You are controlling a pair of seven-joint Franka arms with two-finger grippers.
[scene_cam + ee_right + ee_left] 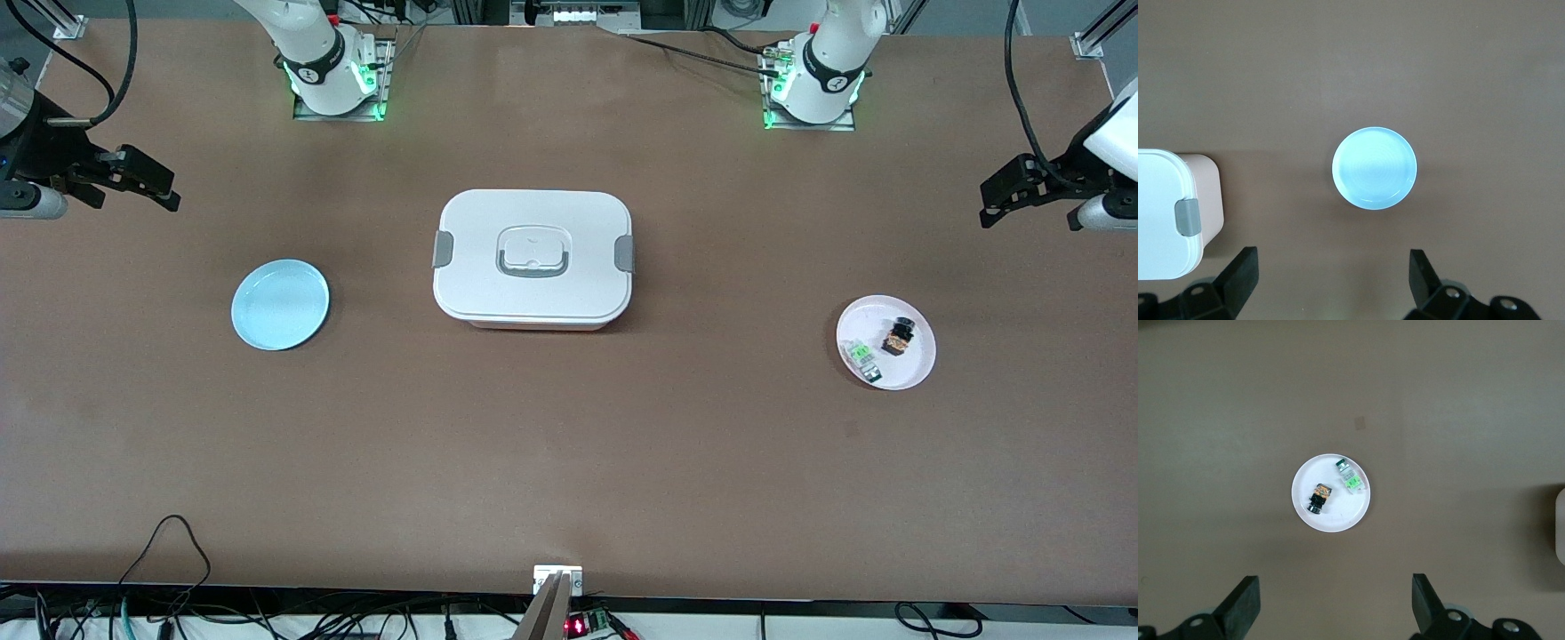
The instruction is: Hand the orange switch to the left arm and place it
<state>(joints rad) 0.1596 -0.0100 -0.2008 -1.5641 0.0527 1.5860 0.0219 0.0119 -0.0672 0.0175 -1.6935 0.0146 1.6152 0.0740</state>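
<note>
The orange switch (899,337), a tiny black cylinder with an orange and tan end, lies on a small white plate (916,369) toward the left arm's end of the table; it also shows in the left wrist view (1319,498). The white box (532,258) with grey clips stands at the table's middle. My left gripper (997,197) is open and empty, high over the table's left-arm end, with bare table between its fingers (1335,607). My right gripper (153,183) is open and empty, high over the right-arm end (1333,283).
A small clear part with green markings (861,358) lies on the white plate beside the switch. A light blue plate (280,304) sits empty toward the right arm's end; it also shows in the right wrist view (1374,167). Cables run along the table's front edge.
</note>
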